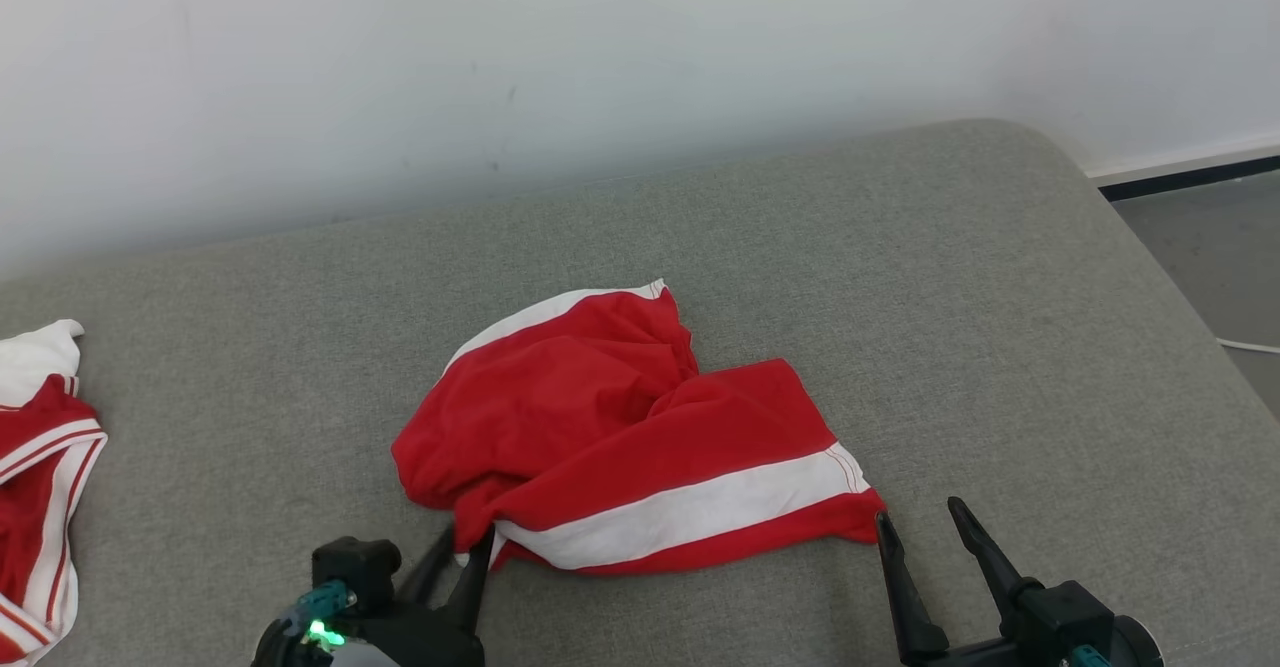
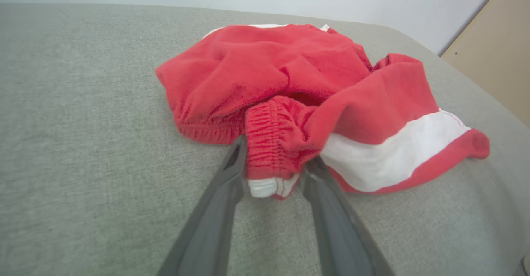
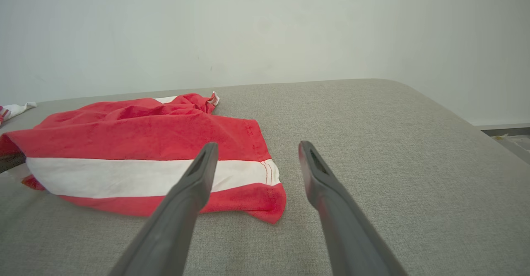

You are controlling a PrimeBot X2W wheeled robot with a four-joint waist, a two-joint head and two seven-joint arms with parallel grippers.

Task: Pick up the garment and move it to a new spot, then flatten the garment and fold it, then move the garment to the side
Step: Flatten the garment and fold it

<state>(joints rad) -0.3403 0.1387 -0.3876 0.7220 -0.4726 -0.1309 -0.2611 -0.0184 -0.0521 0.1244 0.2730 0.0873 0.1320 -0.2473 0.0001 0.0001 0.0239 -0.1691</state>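
Left gripper (image 2: pixel 275 152) fingers straddle red shorts (image 1: pixel 620 427) waistband, touching both sides; can't tell if clamped. Right gripper (image 1: pixel 918 512) wide open, empty, just beside shorts' hem.

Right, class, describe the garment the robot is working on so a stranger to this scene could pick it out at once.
Look near the middle of the grey padded surface by the white wall. The crumpled red garment lies there, its elastic waistband between the fingers of the left gripper. Unlike the narrow-striped garment at the left edge, its white bands are broad.
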